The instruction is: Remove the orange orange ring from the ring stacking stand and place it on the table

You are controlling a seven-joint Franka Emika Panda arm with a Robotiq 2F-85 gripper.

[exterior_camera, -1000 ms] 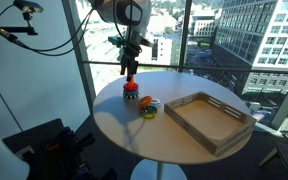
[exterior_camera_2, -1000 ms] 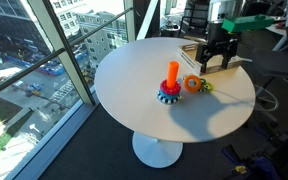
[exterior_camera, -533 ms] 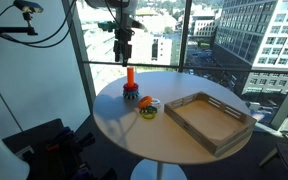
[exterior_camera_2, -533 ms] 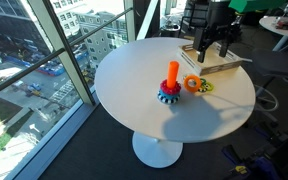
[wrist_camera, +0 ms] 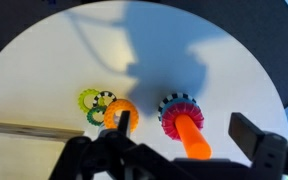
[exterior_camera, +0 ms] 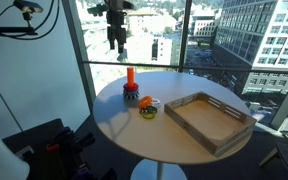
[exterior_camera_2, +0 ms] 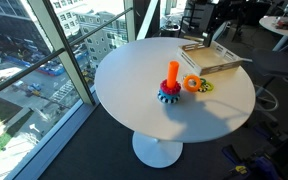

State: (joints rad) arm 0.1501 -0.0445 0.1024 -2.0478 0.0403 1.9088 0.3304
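The orange ring (wrist_camera: 120,112) lies tilted on the table (wrist_camera: 64,50), beside a yellow-green ring (wrist_camera: 90,98). It also shows in both exterior views (exterior_camera: 146,102) (exterior_camera_2: 192,84). The ring stacking stand (wrist_camera: 180,110), with its orange peg, stands upright just beside it, with a pink ring and a black-and-white ring low on it (exterior_camera: 130,86) (exterior_camera_2: 171,86). My gripper (wrist_camera: 184,122) is open and empty. It hangs high above the table, well clear of the peg.
A wooden tray (exterior_camera: 209,120) (exterior_camera_2: 216,58) sits on the table on the far side of the rings from the stand. Tall windows stand close behind the round table (exterior_camera: 164,145). Its edge curves near the stand.
My gripper has risen straight up from beside the peg to well above the table. The rings and stand have not moved.
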